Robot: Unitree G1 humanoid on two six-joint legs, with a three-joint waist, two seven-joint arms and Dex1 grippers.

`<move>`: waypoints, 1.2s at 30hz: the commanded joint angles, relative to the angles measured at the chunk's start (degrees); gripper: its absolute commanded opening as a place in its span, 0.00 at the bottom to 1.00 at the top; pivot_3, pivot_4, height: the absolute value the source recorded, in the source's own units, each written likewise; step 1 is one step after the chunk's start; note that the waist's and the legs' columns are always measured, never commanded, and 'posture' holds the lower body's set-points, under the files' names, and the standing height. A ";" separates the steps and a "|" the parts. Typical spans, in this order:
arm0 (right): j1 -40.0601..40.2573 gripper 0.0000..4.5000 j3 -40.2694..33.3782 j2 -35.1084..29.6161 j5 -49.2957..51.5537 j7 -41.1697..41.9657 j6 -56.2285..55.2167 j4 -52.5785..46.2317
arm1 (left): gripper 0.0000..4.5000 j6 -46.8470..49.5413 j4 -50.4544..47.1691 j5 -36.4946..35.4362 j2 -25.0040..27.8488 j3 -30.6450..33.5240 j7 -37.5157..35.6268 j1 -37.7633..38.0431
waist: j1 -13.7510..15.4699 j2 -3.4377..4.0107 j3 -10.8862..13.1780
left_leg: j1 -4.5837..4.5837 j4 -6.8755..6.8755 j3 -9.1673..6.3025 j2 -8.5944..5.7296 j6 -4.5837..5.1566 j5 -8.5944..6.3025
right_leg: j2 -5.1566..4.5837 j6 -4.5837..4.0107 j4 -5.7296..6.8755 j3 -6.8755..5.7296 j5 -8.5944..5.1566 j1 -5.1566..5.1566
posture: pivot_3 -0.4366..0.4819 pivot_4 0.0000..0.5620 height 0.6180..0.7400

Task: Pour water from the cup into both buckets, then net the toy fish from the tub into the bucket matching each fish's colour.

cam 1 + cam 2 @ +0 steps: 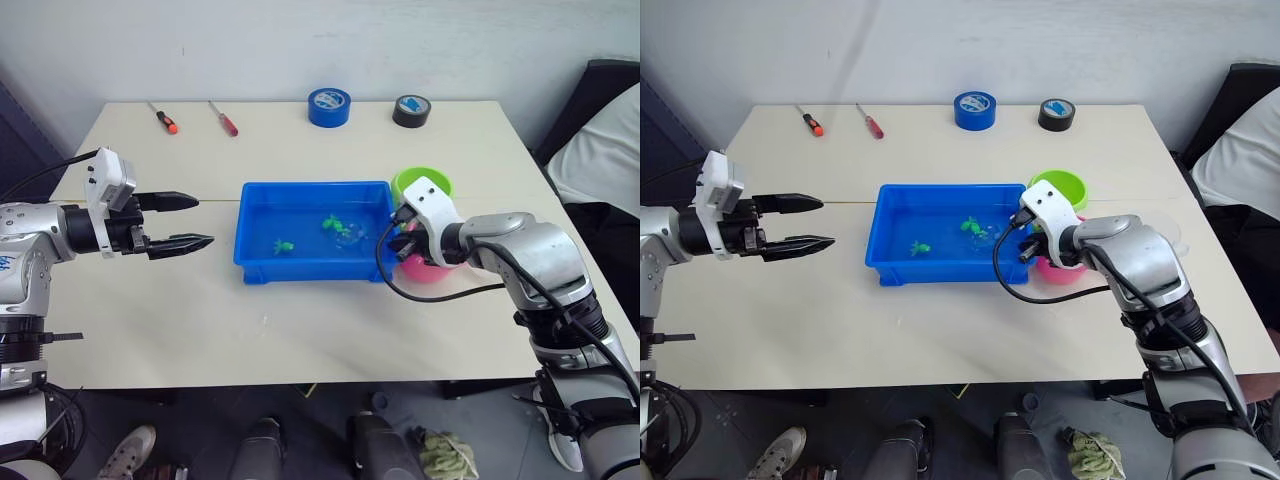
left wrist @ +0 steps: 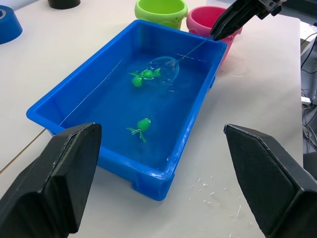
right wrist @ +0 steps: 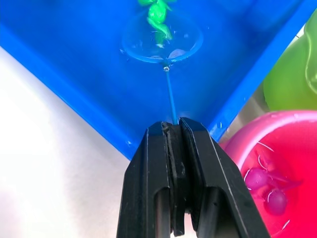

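The right end effector point(image 3: 173, 130) is clamped on the thin handle of the net point(image 3: 162, 42), whose hoop sits in the water of the tub point(image 1: 255, 262) at the tub's 3 o'clock end, with a green toy fish point(image 3: 157, 12) at or just inside its rim; whether the fish is truly netted I cannot tell. A second green fish point(image 1: 284, 245) floats toward the tub's 8 o'clock side. The pink bucket point(image 3: 292, 144) already holds pink fish and stands just beside the tub at its 4 o'clock corner, with the green bucket point(image 2: 161, 11) at 2 o'clock, touching or nearly touching it. The left end effector point(image 1: 190, 222) hovers with fingers apart over bare table at the tub's 9 o'clock, holding nothing. The likely trouble: the handle is slender and pinched far from the hoop, so a quick lift could let the hoop swing and spill the fish, or the handle could catch the tub's wall on the way out. The green bucket is close, but the path crosses the tub's rim and skirts the pink bucket, so a drop into the wrong colour is possible. Open table lies toward 6 o'clock.
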 commanded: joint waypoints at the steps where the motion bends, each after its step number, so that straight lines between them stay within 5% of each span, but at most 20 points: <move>1: -1.59 0.00 -2.78 -0.38 1.39 -0.46 0.63 -2.50 | 0.96 -0.76 0.15 0.09 0.54 0.50 -0.13 -1.23 | 0.01 0.00 0.00 | 0.00 0.00 0.00 0.00 0.00 0.00 | 0.00 0.00 0.00 0.00 0.00 0.00 | 0.48 0.27 0.95; 20: -0.62 0.00 -7.53 -1.03 6.69 -0.43 1.16 -5.91 | 0.96 -1.86 1.54 0.65 -0.20 -0.06 -1.05 -2.42 | 0.00 0.00 0.00 | 0.00 -0.02 0.00 0.01 0.00 0.00 | 0.00 0.00 0.00 0.00 0.00 0.00 | 0.48 0.27 0.95; 29: -0.08 0.00 -19.49 -10.50 7.03 -0.04 -4.54 -0.45 | 0.96 -4.20 6.41 1.98 -2.08 -3.61 -3.73 -9.24 | 1.36 0.00 0.01 | -0.02 -0.04 0.02 -0.07 0.01 0.00 | -0.03 0.00 -0.13 -0.02 0.00 0.02 | 0.48 0.27 0.95; 36: 1.89 0.00 -16.38 -16.56 2.30 -0.40 -12.88 3.95 | 0.96 -7.15 11.57 3.79 -4.68 -6.62 -6.49 -14.55 | 1.13 0.01 0.01 | 0.00 -0.09 0.11 -0.18 0.01 0.00 | 0.07 0.00 -0.10 0.02 0.00 0.01 | 0.48 0.27 0.95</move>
